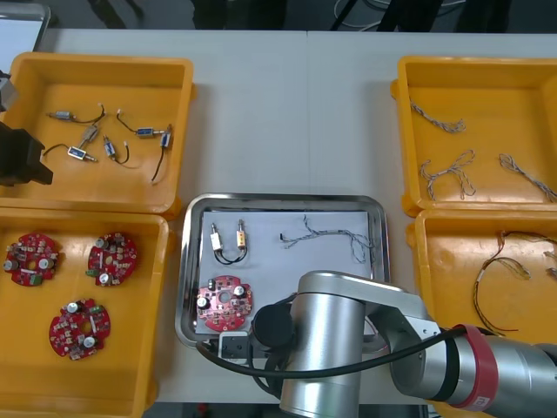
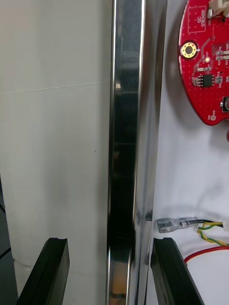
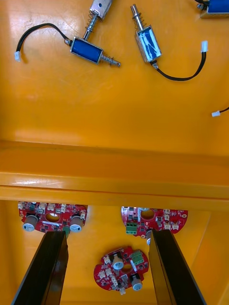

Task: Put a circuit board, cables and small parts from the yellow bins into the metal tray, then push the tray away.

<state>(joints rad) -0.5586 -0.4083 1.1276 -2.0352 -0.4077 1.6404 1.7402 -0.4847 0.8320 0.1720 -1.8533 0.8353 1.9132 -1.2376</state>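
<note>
Right wrist view: right gripper (image 2: 109, 240) fingers (image 2: 168, 274), wide, straddle the tray (image 2: 126, 95) rim, likely to push it; left gripper (image 3: 107, 234), wide, idles over bins (image 3: 114, 176).

Little text can be read. The round red circuit board (image 2: 205, 71) lying in the shiny metal tray (image 2: 126, 143) carries a few lines of fine white print near its edge, including the words "QC STICKER"
</note>
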